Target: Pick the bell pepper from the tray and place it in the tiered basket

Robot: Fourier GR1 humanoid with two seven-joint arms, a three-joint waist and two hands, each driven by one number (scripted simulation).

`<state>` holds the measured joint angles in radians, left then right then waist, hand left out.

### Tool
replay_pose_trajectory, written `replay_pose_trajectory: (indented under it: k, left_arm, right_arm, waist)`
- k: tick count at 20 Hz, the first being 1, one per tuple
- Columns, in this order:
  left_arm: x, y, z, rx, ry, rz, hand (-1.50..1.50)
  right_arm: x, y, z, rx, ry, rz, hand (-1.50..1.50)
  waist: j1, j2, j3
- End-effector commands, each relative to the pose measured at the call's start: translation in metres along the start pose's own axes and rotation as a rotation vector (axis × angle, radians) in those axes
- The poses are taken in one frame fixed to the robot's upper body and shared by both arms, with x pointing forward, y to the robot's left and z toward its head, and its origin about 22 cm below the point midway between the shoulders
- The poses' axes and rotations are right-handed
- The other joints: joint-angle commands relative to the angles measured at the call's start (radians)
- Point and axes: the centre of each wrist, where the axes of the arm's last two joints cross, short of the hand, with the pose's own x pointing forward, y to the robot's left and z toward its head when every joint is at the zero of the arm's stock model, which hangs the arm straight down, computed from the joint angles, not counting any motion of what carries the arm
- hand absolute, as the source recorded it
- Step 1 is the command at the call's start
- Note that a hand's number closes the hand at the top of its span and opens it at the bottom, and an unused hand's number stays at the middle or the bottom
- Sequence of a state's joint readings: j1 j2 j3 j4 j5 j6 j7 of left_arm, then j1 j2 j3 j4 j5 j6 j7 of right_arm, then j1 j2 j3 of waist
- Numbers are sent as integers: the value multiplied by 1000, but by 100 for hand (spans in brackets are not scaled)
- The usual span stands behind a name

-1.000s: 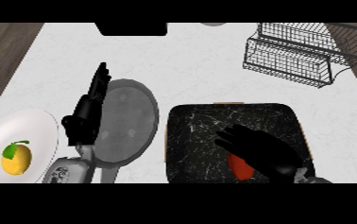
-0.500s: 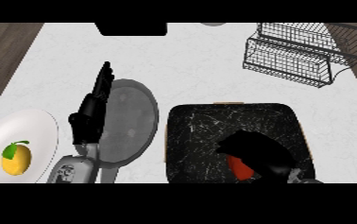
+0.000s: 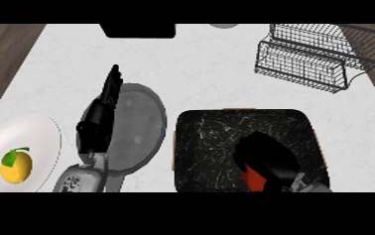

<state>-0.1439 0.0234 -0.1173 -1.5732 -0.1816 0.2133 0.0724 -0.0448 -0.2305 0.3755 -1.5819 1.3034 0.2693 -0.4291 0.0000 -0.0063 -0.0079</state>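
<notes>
Now, in the head view, the right hand [image 3: 267, 155] is curled round the red bell pepper [image 3: 254, 180] at the near side of the black tray [image 3: 209, 135], well apart from the wire tiered basket [image 3: 304, 63], while the left hand [image 3: 99, 121] rests straight-fingered over a grey frying pan

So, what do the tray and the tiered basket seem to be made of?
The tray looks like black marble or a marble-patterned surface: white veins cross its dark, dull top; which one, I cannot tell. The tiered basket looks like thin dark metal wire: an open grid with the counter showing through.
</notes>
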Motion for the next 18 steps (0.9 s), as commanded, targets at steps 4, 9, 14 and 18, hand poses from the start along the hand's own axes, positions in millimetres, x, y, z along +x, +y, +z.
replay_pose_trajectory:
  k: [4,9,14,18]
  left_arm:
    - [-4,5,0,-7,4,10,0]
    - [2,18,-4,-14,-20,-20,0]
    - [-6,7,1,-17,-6,0,0]
    - [-7,3,-5,-16,3,1,0]
  right_arm:
    - [-30,0,-13,83,650,-75,150]
    - [-39,-23,-27,88,1116,-100,150]
    - [-28,-86,-58,-62,1327,-49,150]
    - [-12,-142,-70,-185,1401,-13,150]
  waist:
    - [-3,15,4]
    - [19,11,5]
    - [22,6,7]
    - [8,5,7]
